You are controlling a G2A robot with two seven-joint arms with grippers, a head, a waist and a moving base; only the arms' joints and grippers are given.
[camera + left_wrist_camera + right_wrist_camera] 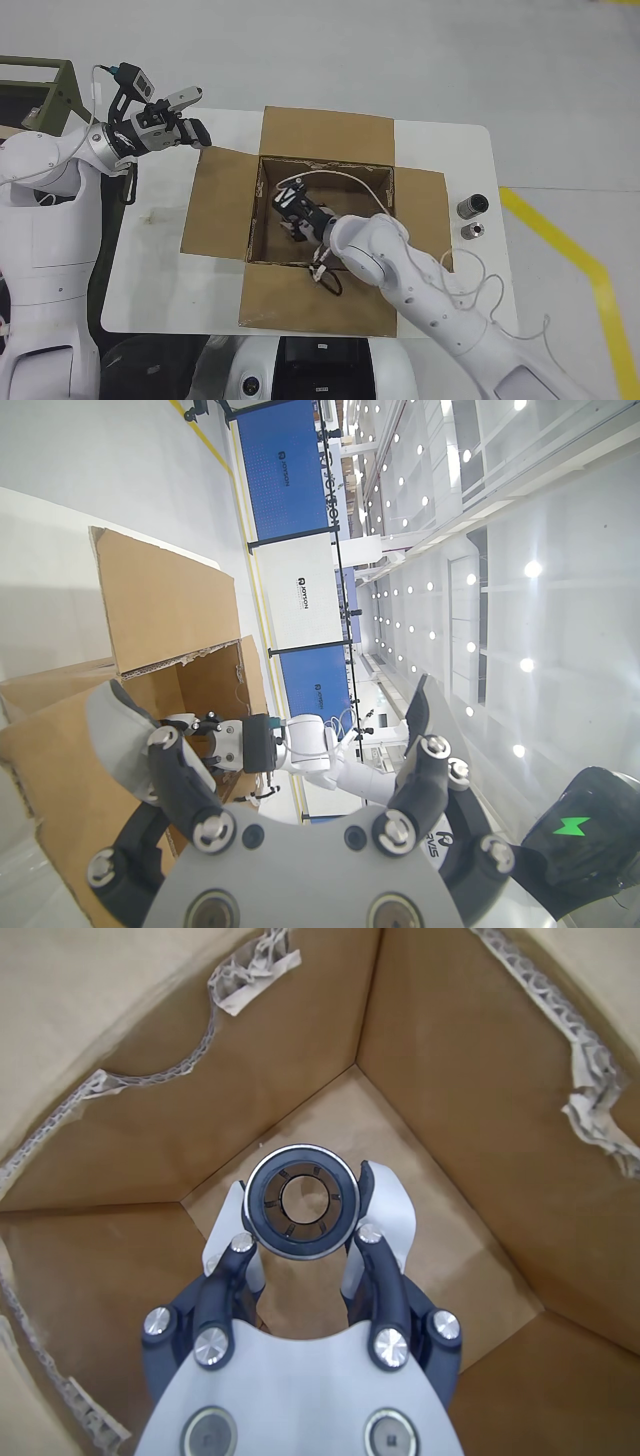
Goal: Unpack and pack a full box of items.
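An open cardboard box (225, 205) stands mid-table with its flaps folded outward. My right arm goes down into it, and the right gripper (293, 205) sits low inside in the left half, about midway between the far and near walls. In the right wrist view that gripper (302, 1183) is shut on a metal cylinder (257, 1203) with a dark ring end, seen end-on above the bare box floor (450, 1248). My left gripper (198, 115) hovers open and empty above the table's far left corner, beyond the box's left flap. In the left wrist view its fingers (117, 720) stand wide apart beside the box (165, 610).
Two more metal cylinders (472, 205) (471, 231) stand upright on the white table (160, 270), right of the box's right flap. A green crate (30, 95) sits off the table's far left. The box walls (475, 1053) have torn cardboard edges.
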